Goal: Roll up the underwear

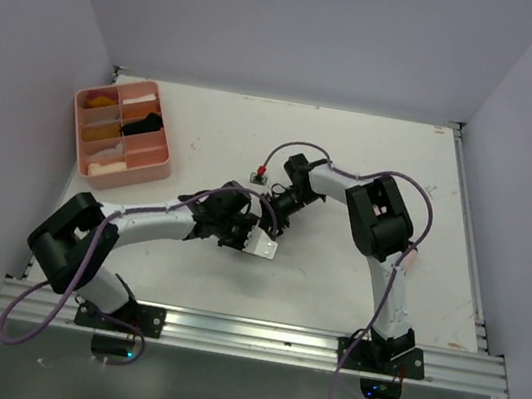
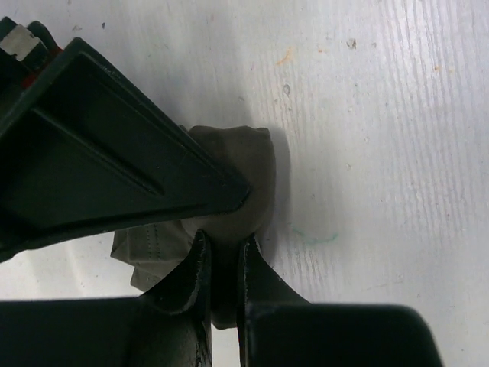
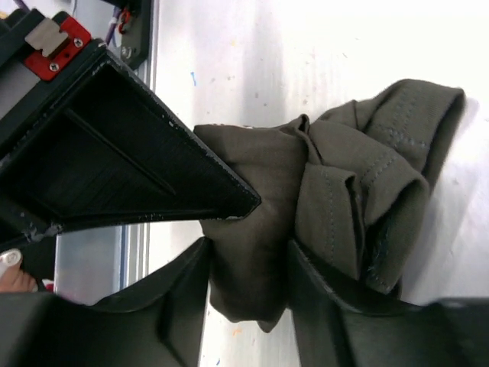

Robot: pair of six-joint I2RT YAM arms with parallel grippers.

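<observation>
I have both arms folded in toward the middle of the table, well to the right of the pink tray and nearer the arm bases than it is. The dark olive underwear lies there on the white surface, bunched into a thick, uneven wad with stitched hems showing on its outer folds. On my right wrist camera the right gripper is opening around one end of that wad, with cloth between the fingers and spilling out past them on both sides. On the left wrist camera the left gripper is closed tight on olive cloth. A rounded fold bulges beyond its fingertip and a paler stitched patch sits under the upper finger. From above, the two grippers are almost nose to nose and hide most of the garment. A small white flat piece pokes out just beside the left gripper, on the side away from the tray; I can't tell what it is. A small red-capped part sits farther from the tray than the grippers' near edge, attached to the right gripper. The tray's compartments hold mixed things, among them a black item
</observation>
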